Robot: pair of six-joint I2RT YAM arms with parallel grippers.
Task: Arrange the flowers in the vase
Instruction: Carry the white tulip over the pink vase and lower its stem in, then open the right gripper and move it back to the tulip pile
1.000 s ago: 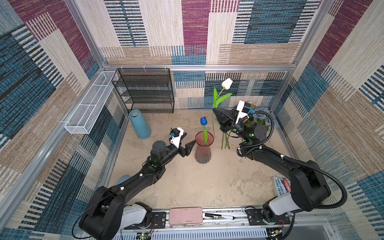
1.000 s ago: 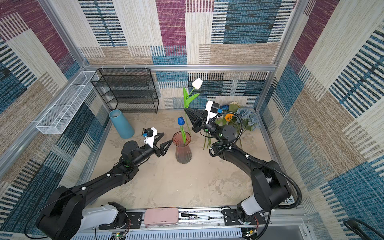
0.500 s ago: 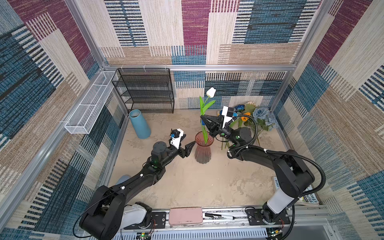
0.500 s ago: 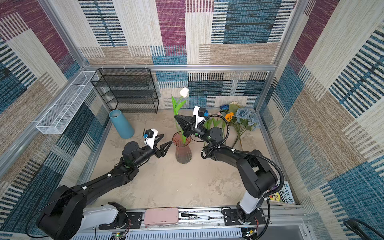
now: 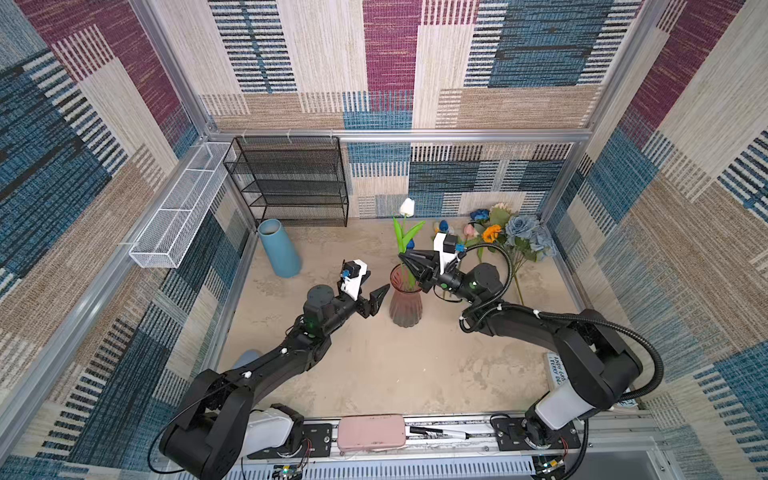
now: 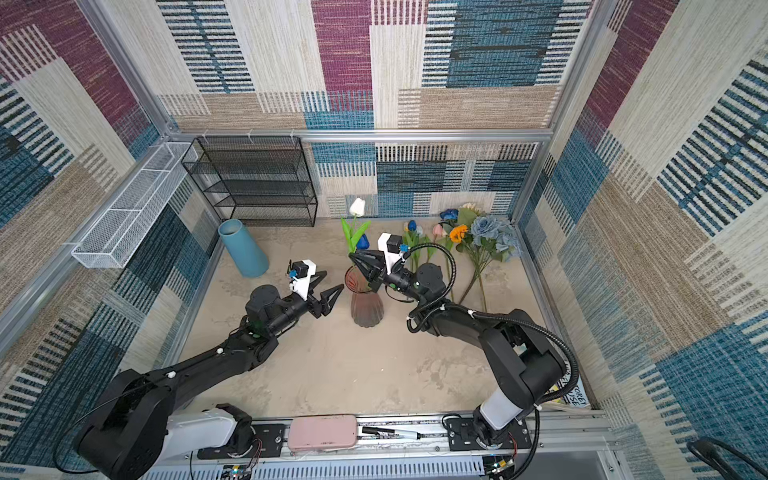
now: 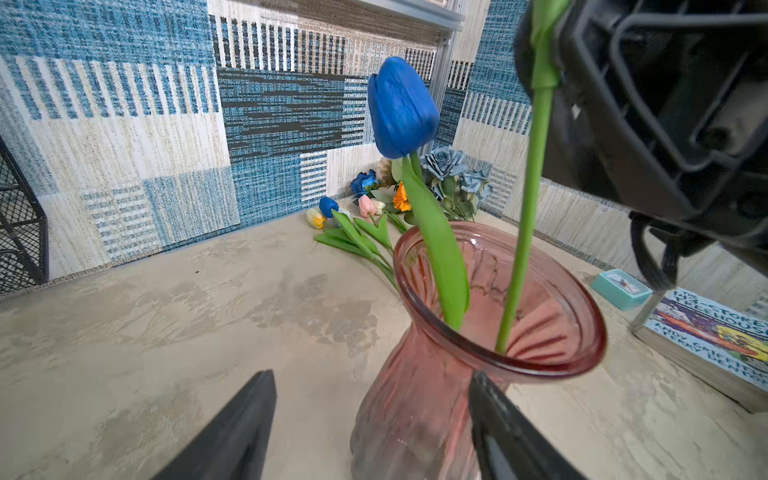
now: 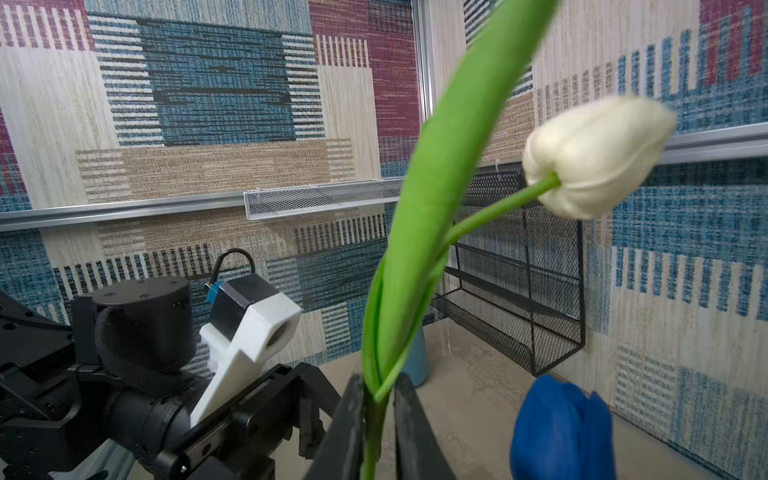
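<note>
The pink ribbed glass vase (image 5: 405,309) (image 6: 365,309) (image 7: 415,395) stands mid-table with a blue tulip (image 7: 401,108) (image 8: 561,428) in it. A white tulip (image 5: 407,207) (image 6: 357,206) (image 8: 594,153) stands with its stem's lower end inside the vase mouth. My right gripper (image 5: 401,255) (image 6: 351,254) (image 8: 379,378) is above the rim with its jaws narrowly parted around that stem, a sliver of gap on one side. My left gripper (image 5: 378,282) (image 6: 334,280) (image 7: 372,374) is open, level with the vase neck and just left of it, holding nothing. More flowers (image 5: 498,237) (image 6: 478,241) lie at the back right.
A blue cylinder vase (image 5: 279,249) and a black wire shelf (image 5: 291,183) stand at the back left, with a white wire basket (image 5: 178,208) on the left wall. A book (image 7: 706,328) and a teal box (image 7: 621,289) lie at the right. A pink case (image 5: 371,432) sits on the front rail.
My right arm carried the white tulip left and down from the back right to the vase, and its jaws have eased apart on the stem. The left arm stayed still.
</note>
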